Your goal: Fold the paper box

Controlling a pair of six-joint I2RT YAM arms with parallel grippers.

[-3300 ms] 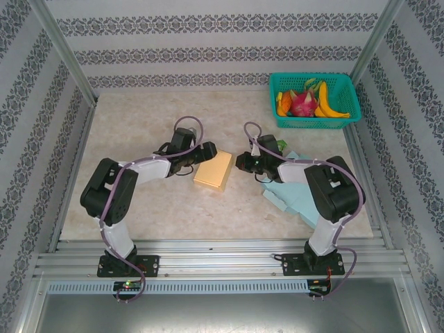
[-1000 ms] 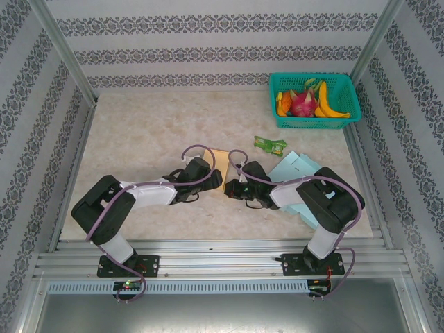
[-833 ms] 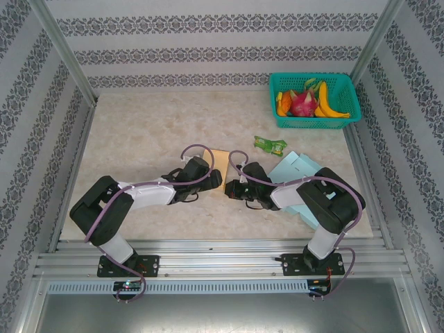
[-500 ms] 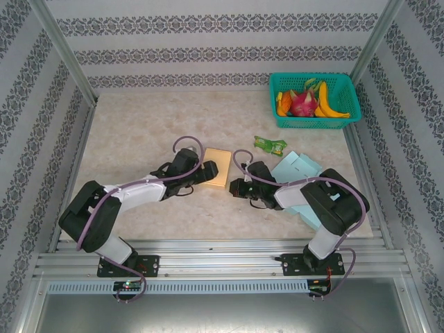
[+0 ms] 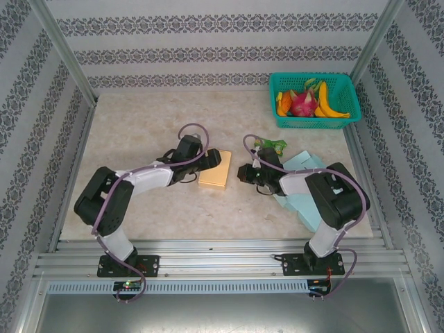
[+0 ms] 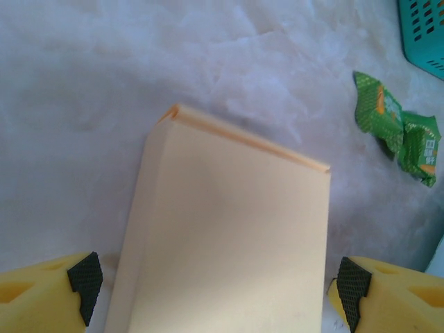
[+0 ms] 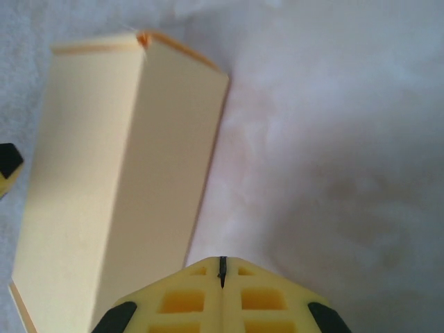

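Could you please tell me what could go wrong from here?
1. The open left end effector straddles the box; closing hard could crush it.
2. The shut right end effector sits beside the box; a push might slide it away instead of folding it.

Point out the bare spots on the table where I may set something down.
Bare: the table at far left, behind the left arm; also the strip between box and near edge. Crowded: the right, with basket, wrapper, blue paper.

Bright even light, soft shadows, wrist views slightly blurred
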